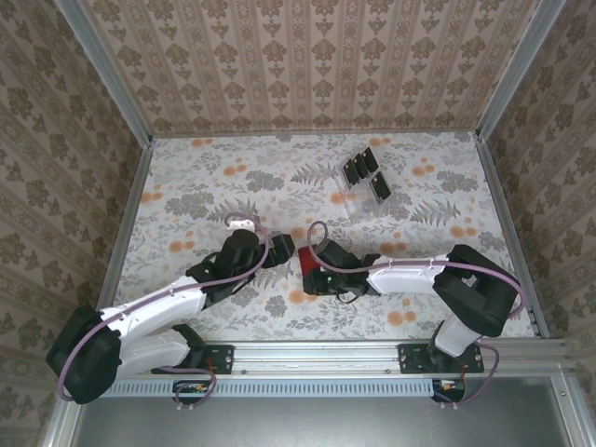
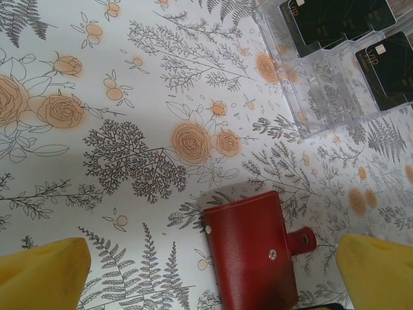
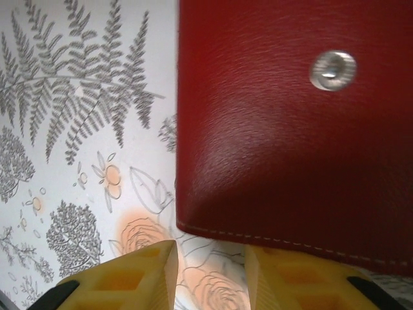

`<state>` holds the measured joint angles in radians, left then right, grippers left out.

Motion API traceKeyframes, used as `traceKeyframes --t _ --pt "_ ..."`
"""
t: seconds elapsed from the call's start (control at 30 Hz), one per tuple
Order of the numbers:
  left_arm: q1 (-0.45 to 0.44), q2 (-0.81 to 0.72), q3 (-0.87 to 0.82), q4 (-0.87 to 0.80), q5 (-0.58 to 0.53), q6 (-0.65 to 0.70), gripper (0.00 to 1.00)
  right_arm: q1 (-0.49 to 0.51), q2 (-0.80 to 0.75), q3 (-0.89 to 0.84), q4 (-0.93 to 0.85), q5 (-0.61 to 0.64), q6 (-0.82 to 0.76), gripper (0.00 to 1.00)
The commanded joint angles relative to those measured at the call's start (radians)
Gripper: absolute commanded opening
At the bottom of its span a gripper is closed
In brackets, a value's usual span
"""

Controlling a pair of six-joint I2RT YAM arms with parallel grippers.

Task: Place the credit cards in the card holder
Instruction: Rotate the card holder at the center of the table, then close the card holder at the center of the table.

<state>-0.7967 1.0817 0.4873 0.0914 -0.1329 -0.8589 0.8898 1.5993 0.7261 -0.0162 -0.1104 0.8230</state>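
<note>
We see the right arm reach low toward the wallet [image 1: 304,264], left gripper [image 1: 281,248] spread wide beside it, right gripper [image 3: 210,271] slightly parted and empty at its edge.

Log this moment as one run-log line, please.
card holder: closed | credit cards: in clear rack | left end effector: open | right end effector: slightly open, at card holder's edge
</note>
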Motion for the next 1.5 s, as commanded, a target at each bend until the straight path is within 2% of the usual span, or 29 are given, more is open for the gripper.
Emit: traceKeyframes --t 0.0,0.27,0.43,0.63,0.77,1.0,1.47 --pt "0.008 0.01 0.037 -0.011 0.011 0.026 1.0 -0.027 -0.038 -0.022 -0.045 -0.011 -0.038 0.35" --pt "0.007 0.037 0.051 -0.002 0.02 0.032 1.0 -0.058 -0.066 -0.001 -0.079 -0.045 -0.068 0.34" --pt "0.007 0.047 0.071 -0.042 0.015 0.045 1.0 -0.057 -0.163 0.019 -0.122 -0.078 -0.071 0.34" --pt "0.01 0.105 0.162 -0.177 0.005 0.103 1.0 -0.064 -0.339 0.046 -0.263 0.007 -0.098 0.35" --pt "0.017 0.181 0.239 -0.258 0.008 0.161 1.0 -0.086 -0.381 0.05 -0.304 0.039 -0.114 0.35" --pt "0.029 0.276 0.318 -0.339 -0.028 0.233 1.0 -0.095 -0.319 0.048 -0.251 0.021 -0.122 0.26" --pt "0.03 0.335 0.305 -0.309 -0.009 0.26 1.0 -0.135 -0.132 0.035 -0.125 -0.002 -0.145 0.19"
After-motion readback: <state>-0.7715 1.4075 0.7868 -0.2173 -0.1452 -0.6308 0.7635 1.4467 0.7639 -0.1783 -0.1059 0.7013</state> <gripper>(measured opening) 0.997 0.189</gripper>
